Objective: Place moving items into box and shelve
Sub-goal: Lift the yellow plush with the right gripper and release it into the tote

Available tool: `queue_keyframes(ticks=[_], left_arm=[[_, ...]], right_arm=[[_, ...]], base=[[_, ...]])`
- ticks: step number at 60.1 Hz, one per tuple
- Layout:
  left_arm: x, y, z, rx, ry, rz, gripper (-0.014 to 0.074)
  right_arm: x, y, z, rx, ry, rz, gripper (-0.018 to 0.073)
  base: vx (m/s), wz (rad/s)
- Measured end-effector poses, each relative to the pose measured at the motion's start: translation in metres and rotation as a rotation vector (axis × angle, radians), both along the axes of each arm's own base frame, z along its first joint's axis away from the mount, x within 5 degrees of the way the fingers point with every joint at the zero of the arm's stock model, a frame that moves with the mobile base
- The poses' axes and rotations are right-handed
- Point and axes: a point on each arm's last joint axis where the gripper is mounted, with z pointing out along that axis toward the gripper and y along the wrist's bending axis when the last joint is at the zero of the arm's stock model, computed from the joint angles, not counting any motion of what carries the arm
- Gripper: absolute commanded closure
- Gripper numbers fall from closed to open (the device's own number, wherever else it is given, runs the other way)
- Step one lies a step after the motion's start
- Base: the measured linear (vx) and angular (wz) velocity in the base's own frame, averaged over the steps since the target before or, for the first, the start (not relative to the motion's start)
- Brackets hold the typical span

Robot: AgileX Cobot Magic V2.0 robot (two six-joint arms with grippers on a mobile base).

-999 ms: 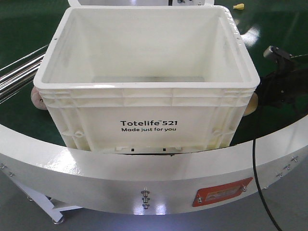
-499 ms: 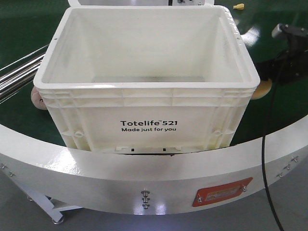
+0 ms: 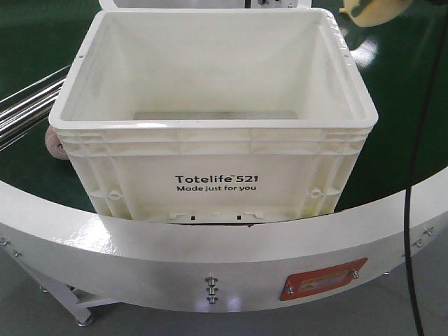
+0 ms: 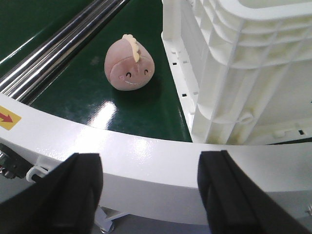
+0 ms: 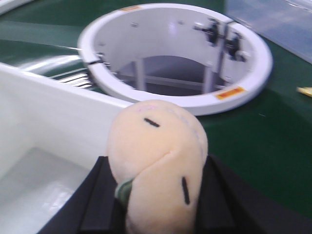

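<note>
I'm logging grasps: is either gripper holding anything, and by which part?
The right gripper holds the peach toy, pinched at its lower sides. The left gripper is open and holds nothing.

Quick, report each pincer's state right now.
Left pincer: open, holding nothing.
Right pincer: shut on the yellow-orange peach toy.
</note>
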Motion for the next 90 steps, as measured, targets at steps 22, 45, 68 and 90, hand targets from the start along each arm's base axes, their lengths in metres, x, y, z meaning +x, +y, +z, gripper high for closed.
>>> queue_keyframes(ticks=[22, 45, 68, 90], left_arm=[[0.001, 0.000, 0.001, -0.002, -0.015, -0.001, 0.0075], [0.001, 0.000, 0.001, -0.002, -0.016, -0.002, 0.0075], [0.001, 0.000, 0.001, -0.002, -0.016, -0.002, 0.0075], [0.001, 0.000, 0.001, -0.002, -0.016, -0.002, 0.0075]], right_arm=[[0.005, 0.100, -0.041, -0.022, 0.113, 0.287, 0.0216], [0.028, 0.112, -0.081, -0.067, 0.194, 0.271, -0.0134], [-0.018, 0.070, -0.016, -0.113, 0.136, -0.016, -0.0020], [-0.120, 0.027, -0.020, -0.087, 0.100, -0.099, -0.0015]], base=[[0.00, 0.00], [0.00, 0.00], [0.00, 0.00], [0.00, 0.00]])
